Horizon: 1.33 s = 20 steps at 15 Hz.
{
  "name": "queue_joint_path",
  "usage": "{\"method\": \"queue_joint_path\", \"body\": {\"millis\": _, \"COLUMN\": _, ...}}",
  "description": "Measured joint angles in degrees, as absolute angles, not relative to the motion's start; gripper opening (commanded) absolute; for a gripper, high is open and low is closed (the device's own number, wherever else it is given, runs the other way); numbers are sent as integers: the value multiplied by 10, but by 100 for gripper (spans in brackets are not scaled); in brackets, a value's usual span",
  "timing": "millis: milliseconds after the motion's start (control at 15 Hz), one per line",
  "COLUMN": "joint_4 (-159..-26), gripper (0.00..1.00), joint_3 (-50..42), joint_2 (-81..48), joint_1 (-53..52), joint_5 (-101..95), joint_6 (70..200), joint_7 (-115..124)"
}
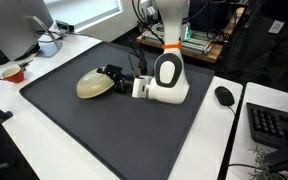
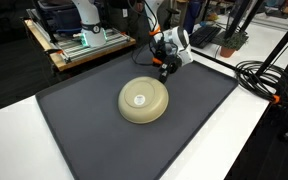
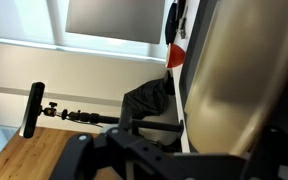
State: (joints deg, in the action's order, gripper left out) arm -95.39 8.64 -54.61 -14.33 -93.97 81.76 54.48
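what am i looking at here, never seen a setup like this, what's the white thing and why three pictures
The white thing is a robot arm on a desk, steered by a person. Two pictures come from cameras standing outside the robot, looking at the same desk from different places. The third comes from a camera on the arm's wrist, so it sees everything very close up. A black mat covers the desk, and on it a beige bowl lies upside down. The arm's pincer is down at the bowl's rim with its jaws open. It props up the bowl's edge there. The big pale curve in the wrist view is that same bowl. Beside the mat, in an exterior view, lie a computer mouse and a keyboard.
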Motion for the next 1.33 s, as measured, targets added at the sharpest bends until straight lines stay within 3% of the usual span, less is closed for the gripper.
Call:
{"method": "queue_joint_path", "body": {"millis": 133, "joint_4": -966, "gripper": 100, "joint_3": 85, "joint_2": -530, "joint_1": -142, "joint_5": -939, "joint_6": 817, "joint_7": 536}}
{"method": "queue_joint_path", "body": {"millis": 1333, "joint_4": -991, "gripper": 100, "joint_3": 79, "joint_2": -504, "joint_1": -102, "joint_5": -941, "joint_6": 934, "joint_7": 447}}
